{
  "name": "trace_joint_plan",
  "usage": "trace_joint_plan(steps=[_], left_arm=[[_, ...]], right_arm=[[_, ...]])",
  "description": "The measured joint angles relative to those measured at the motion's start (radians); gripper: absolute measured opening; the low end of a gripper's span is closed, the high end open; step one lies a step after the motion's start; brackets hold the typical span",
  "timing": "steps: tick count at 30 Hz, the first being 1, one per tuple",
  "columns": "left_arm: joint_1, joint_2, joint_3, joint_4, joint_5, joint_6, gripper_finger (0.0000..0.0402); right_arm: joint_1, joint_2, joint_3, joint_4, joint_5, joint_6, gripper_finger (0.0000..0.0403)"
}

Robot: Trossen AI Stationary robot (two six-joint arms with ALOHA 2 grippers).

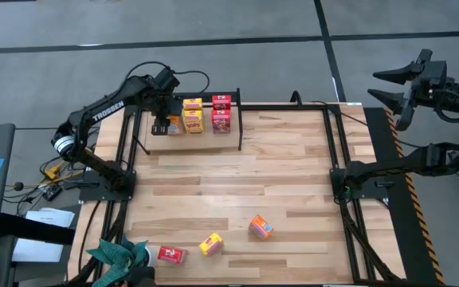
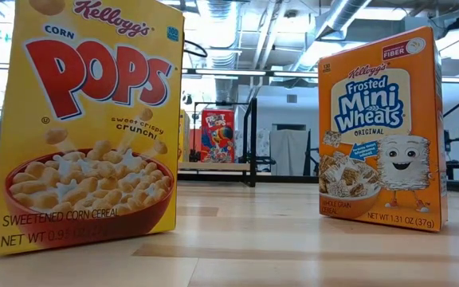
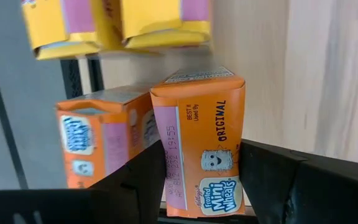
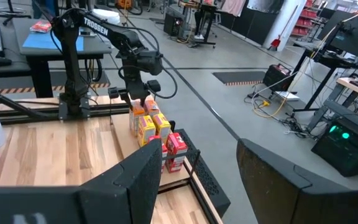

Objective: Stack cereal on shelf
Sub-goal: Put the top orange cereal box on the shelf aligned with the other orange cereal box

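We found the left pincer (image 3: 204, 186) clamping an orange Mini-Wheats cereal box (image 3: 201, 146), long axis upright, over the black-framed wooden shelf (image 1: 236, 119) at the surface's far-left corner; the right pincer (image 1: 389, 84) hung wide, well apart.

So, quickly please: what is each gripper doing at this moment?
Left gripper: jaws closed on an orange Mini-Wheats box at the shelf.
Right gripper: open, empty, away from the table.
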Motion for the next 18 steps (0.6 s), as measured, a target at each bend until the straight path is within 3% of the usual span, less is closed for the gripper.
trace_joint_plan(steps=[18], left_arm=[[0.029,0.001,-0.001,0.003,0.018,0.002,0.0171]], right_arm=[[0.0,0.0,0.0,0.003,0.0,0.0,0.0232]])
